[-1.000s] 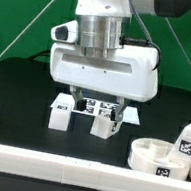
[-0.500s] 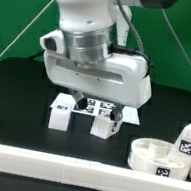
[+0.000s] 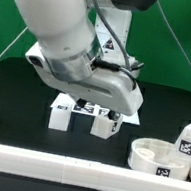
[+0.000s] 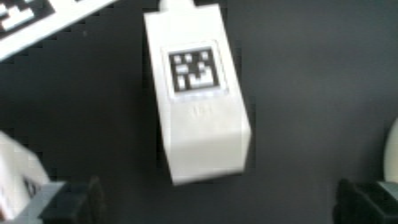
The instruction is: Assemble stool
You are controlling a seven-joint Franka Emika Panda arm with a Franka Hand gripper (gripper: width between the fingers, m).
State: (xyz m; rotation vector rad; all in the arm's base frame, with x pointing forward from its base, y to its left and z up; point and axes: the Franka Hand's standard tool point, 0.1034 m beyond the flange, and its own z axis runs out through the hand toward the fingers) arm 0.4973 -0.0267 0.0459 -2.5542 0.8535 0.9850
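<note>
Gripper [image 4: 217,200] hangs tilted at mid-frame of the exterior view, fingers [image 4: 57,202] spread wide and empty, either side of a lying leg [image 4: 201,100]; the seat [image 3: 152,154] sits lower right. Likely step: picking up a leg, which calls for squaring up, descending, then closing

The wrist view's leg [image 4: 201,110] is blurred and cut off; the arm [image 3: 81,50] hides much of the marker board [image 3: 131,117].
</note>
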